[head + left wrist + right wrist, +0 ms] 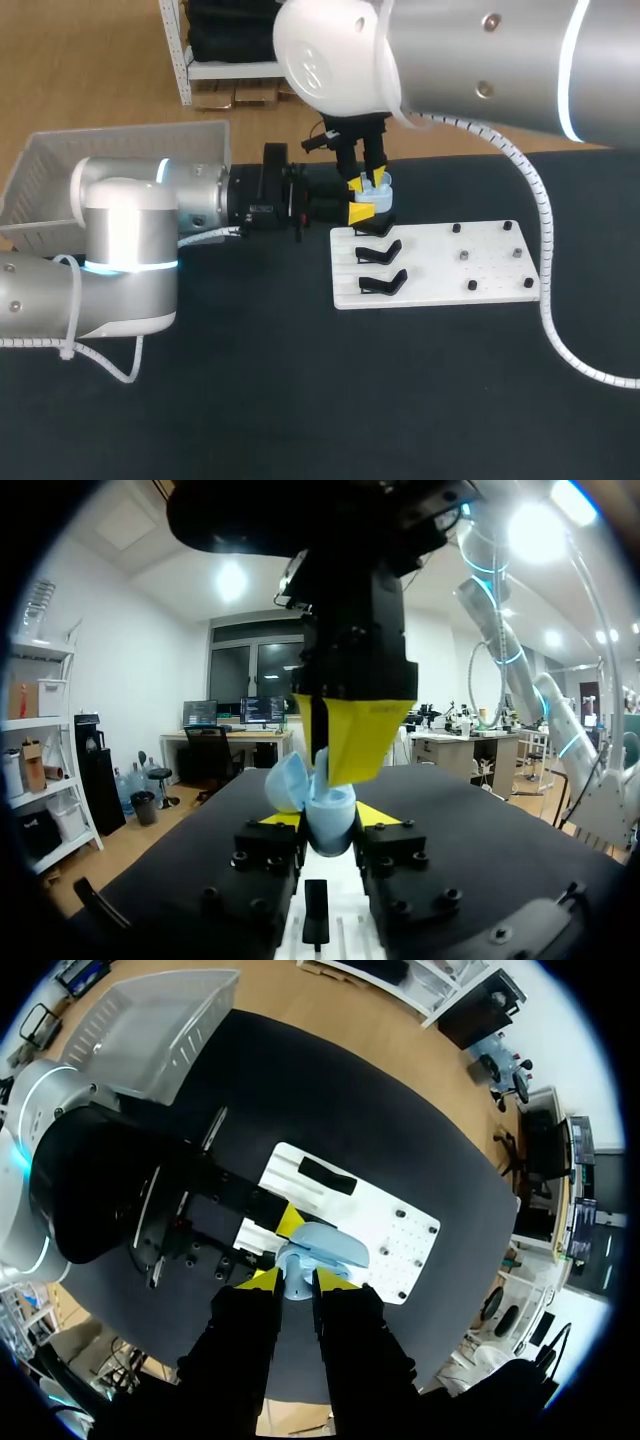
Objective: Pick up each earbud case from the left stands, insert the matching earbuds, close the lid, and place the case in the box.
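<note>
Left wrist view, left jaws clamped on open pale blue earbud case [328, 822], right jaws over it, grip unclear

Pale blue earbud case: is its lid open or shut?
Open. In the left wrist view the pale blue plastic earbud case, clamped in the left gripper, has its lid swung up off its body.
</note>
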### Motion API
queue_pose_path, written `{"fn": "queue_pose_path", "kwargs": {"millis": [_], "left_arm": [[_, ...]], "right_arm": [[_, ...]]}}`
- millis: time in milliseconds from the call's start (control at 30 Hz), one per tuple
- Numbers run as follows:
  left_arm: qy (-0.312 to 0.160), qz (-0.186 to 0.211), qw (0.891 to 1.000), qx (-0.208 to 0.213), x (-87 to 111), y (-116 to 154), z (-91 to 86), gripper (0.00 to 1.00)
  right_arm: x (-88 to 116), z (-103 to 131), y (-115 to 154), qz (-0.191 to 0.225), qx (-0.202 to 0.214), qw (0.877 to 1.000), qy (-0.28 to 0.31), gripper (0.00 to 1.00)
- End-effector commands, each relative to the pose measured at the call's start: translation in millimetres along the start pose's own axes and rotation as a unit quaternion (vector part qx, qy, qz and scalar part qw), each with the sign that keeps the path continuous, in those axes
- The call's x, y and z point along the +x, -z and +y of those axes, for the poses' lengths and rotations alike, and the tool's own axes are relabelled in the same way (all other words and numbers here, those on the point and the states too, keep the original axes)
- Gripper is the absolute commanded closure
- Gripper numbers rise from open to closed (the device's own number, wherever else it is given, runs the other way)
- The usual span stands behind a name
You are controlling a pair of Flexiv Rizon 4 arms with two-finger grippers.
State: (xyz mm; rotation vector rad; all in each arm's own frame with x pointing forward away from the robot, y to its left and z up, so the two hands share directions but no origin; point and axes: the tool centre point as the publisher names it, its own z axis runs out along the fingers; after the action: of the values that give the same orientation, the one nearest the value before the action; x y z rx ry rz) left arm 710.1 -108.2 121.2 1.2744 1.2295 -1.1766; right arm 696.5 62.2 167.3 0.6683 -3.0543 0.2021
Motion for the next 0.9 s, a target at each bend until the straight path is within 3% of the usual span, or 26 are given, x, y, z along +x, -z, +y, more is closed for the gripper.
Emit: {"fn": "queue_pose_path", "kwargs": {"millis": [33,200,400,500,633,900], "left_arm": [[0.000,0.001,1.000,0.000,-1.0,0,0.1,1.00],[0.000,0.001,1.000,0.000,-1.0,0,0.1,1.00],[0.000,0.001,1.000,0.000,-1.0,0,0.1,1.00],[0.000,0.001,1.000,0.000,-1.0,0,0.1,1.00],[0.000,0.001,1.000,0.000,-1.0,0,0.1,1.00],[0.000,0.001,1.000,0.000,-1.0,0,0.1,1.00]], "right_arm": [[-1,0,-1,0.000,-0.003,1.000,0.000,0.64],[0,1,0,-0.004,-0.013,1.000,0.001,0.39],[4,-2,15,-0.024,-0.050,0.998,-0.002,0.29],[3,-14,25,-0.043,-0.072,0.996,-0.023,0.22],[-4,-39,29,-0.078,-0.076,0.992,-0.068,0.01],[-18,-74,11,-0.083,-0.077,0.985,-0.128,0.00]]}}
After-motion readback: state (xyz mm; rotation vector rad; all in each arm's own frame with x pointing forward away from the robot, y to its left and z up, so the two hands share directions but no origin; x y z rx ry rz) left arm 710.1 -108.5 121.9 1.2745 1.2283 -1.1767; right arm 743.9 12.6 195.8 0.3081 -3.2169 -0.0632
